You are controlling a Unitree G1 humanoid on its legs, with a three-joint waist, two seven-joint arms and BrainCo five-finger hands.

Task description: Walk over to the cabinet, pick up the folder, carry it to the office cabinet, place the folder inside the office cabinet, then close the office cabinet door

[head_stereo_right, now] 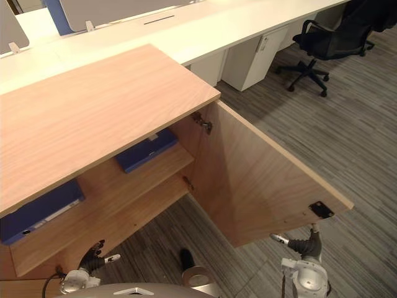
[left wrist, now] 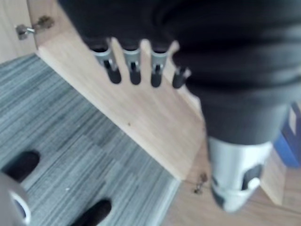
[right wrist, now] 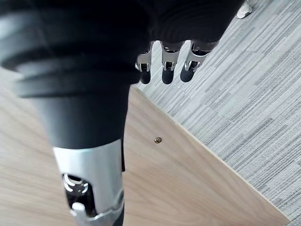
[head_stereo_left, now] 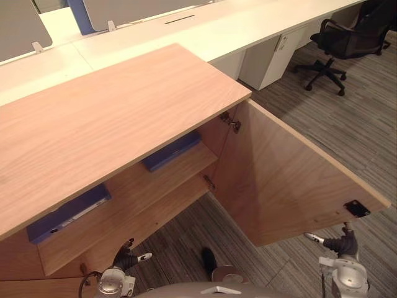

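We look down, this side of the long white worktop (head_stereo_left: 205, 31), at the office cabinet (head_stereo_left: 111, 118). Its wooden top hides most of the shelves and is cut off on the left. Its door (head_stereo_left: 279, 180) stands wide open. On the upper shelf lie a blue folder (head_stereo_left: 170, 152) and a second blue folder (head_stereo_left: 65, 214), both flat, only their front edges showing. Our left hand (head_stereo_left: 126, 254) and right hand (head_stereo_left: 343, 244) hang low, fingers loosely straight, holding nothing.
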